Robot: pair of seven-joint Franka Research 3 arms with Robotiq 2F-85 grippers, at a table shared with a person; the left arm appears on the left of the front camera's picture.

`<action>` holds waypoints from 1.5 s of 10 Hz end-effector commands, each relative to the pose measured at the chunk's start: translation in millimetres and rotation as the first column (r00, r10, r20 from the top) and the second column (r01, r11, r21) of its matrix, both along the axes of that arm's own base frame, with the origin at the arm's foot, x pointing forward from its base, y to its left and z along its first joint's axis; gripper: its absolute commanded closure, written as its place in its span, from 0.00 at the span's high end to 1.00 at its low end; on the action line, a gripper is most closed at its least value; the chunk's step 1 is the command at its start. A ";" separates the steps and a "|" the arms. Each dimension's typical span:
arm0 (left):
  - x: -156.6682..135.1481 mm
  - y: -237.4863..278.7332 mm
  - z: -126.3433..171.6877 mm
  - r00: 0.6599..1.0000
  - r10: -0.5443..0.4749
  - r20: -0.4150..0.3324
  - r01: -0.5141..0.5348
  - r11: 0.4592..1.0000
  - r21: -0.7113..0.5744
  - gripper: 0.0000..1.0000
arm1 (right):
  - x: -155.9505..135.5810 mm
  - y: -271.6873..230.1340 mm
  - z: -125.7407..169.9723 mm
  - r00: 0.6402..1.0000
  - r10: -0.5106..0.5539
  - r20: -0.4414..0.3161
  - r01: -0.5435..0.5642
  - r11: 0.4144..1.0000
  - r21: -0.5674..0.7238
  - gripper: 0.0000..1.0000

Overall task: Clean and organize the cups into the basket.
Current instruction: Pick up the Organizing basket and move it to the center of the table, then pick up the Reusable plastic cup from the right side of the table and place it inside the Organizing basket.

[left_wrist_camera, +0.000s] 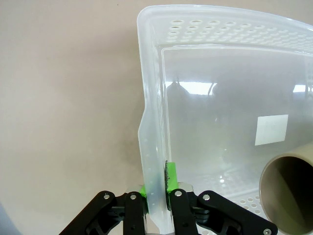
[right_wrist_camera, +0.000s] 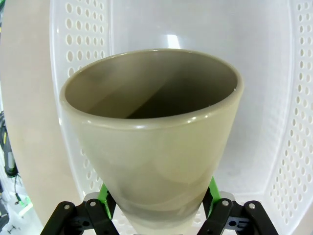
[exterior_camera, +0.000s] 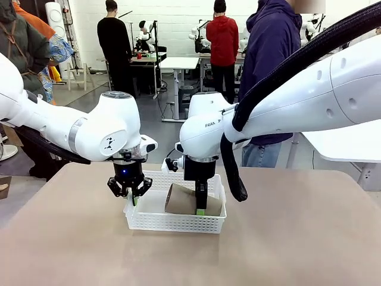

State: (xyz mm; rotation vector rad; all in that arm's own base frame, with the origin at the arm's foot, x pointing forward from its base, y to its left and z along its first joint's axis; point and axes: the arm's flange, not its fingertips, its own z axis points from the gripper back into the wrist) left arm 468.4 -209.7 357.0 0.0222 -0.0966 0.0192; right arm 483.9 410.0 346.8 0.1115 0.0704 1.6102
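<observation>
Tan-brown tapered matte cup point(right_wrist_camera: 151, 147) lay inside the white perforated plastic basket point(left_wrist_camera: 151, 122), its narrow base being released by the right gripper point(right_wrist_camera: 159, 193), long axis crosswise to the fingers. Left gripper point(left_wrist_camera: 156, 188) clamped the basket's wall.

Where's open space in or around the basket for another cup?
Inside the basket, the floor between its left wall and the tan cup is bare. The table in front of the basket is open too. Crowded: the left wall, clamped by the left jaws, and the right half, where the right jaws are releasing the lying cup.
</observation>
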 end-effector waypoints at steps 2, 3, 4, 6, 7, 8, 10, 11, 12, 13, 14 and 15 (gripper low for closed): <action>0.0 -0.4 0.7 1.000 -0.008 0.003 0.008 1.000 0.003 0.00 | 4.3 -0.5 4.1 0.999 0.045 0.000 -0.045 0.999 -0.022 1.00; 0.0 -0.4 0.7 1.000 -0.008 0.003 0.008 1.000 0.003 0.00 | 4.9 -1.5 4.1 0.999 0.047 -0.001 -0.047 0.999 -0.019 1.00; 0.0 -0.4 0.7 1.000 -0.008 0.003 0.008 1.000 0.003 0.00 | 5.0 -2.1 4.1 0.999 0.050 -0.003 -0.050 0.999 -0.016 1.00; 0.0 -0.4 0.7 1.000 -0.008 0.003 0.008 1.000 0.003 0.00 | 4.4 -3.8 6.4 0.998 0.055 0.005 -0.055 0.998 -0.009 1.00; 0.0 -0.4 0.7 1.000 -0.008 0.003 0.008 1.000 0.003 0.00 | 3.0 -5.4 9.4 0.998 0.058 0.014 -0.058 0.998 -0.003 1.00; 0.0 -0.4 0.7 1.000 -0.008 0.003 0.008 1.000 0.003 0.00 | 1.7 -7.3 12.4 0.998 0.059 0.022 -0.059 0.998 0.004 1.00; 0.0 -0.4 0.7 1.000 -0.008 0.003 0.008 1.000 0.003 0.00 | -3.1 -16.8 29.6 0.996 0.074 0.051 -0.078 0.994 0.072 1.00; 0.0 -0.4 0.7 1.000 -0.008 0.003 0.008 1.000 0.003 0.00 | -5.8 -32.1 50.3 0.994 0.066 0.084 -0.078 0.987 0.141 1.00; 0.0 -0.4 0.7 1.000 -0.008 0.003 0.008 1.000 0.003 0.00 | -5.0 -56.9 72.7 0.993 0.068 0.097 -0.088 0.969 0.230 1.00; 0.0 -0.4 0.7 1.000 -0.008 0.003 0.008 1.000 0.003 0.00 | -3.9 -82.6 88.5 0.992 0.073 0.107 -0.103 0.946 0.309 1.00; 0.0 -0.4 0.7 1.000 -0.008 0.003 0.008 1.000 0.003 0.00 | -2.5 -109.2 99.2 0.992 0.042 0.120 -0.084 0.923 0.376 1.00; 0.0 -0.4 0.7 1.000 -0.008 0.003 0.008 1.000 0.003 0.00 | -3.1 -135.0 105.7 0.992 0.020 0.126 -0.073 0.896 0.437 1.00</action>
